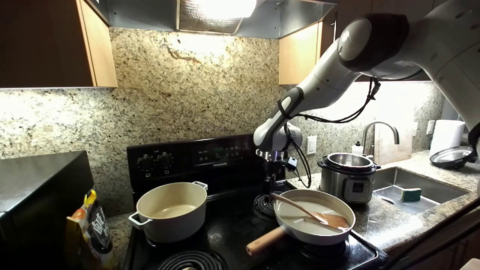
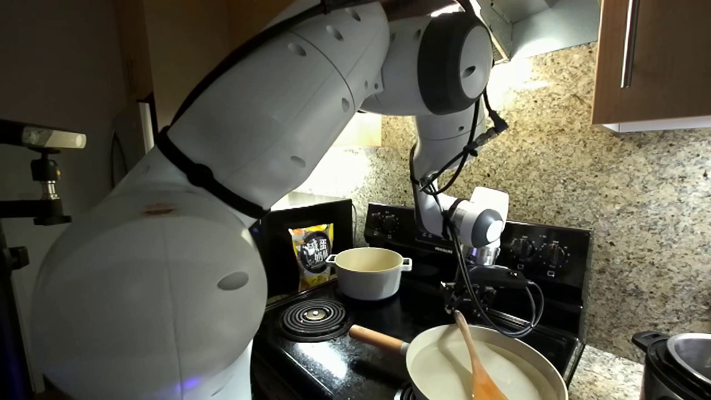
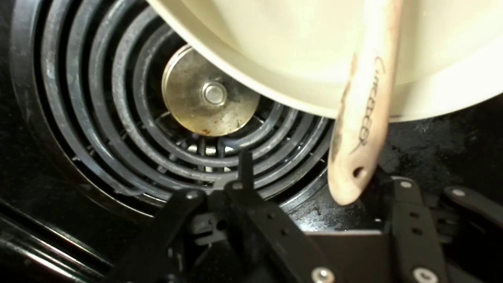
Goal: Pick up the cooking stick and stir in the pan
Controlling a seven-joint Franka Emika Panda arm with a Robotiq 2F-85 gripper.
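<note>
The cooking stick (image 1: 296, 205), a reddish-brown wooden spatula, leans in the pan (image 1: 312, 238) with its broad head down on the pan's pale inside. Its handle crosses the rim and sticks out over the stove, as both exterior views show. At that handle end is my gripper (image 1: 269, 191), pointing down. In the wrist view the stick's holed tip (image 3: 353, 157) lies between the fingers of the gripper (image 3: 312, 167). A wide gap separates it from the left finger (image 3: 246, 169). The right finger is dark and partly behind the handle; I cannot tell whether they touch.
A coil burner (image 3: 129, 94) lies under the gripper, beside the pan. The pan's light-wood handle (image 2: 375, 338) juts out over the stovetop. A deep cream pot (image 1: 172, 221) stands farther along the stove. The stove's black back panel (image 1: 225, 153) rises behind; a steel cooker (image 1: 339, 187) sits on the counter.
</note>
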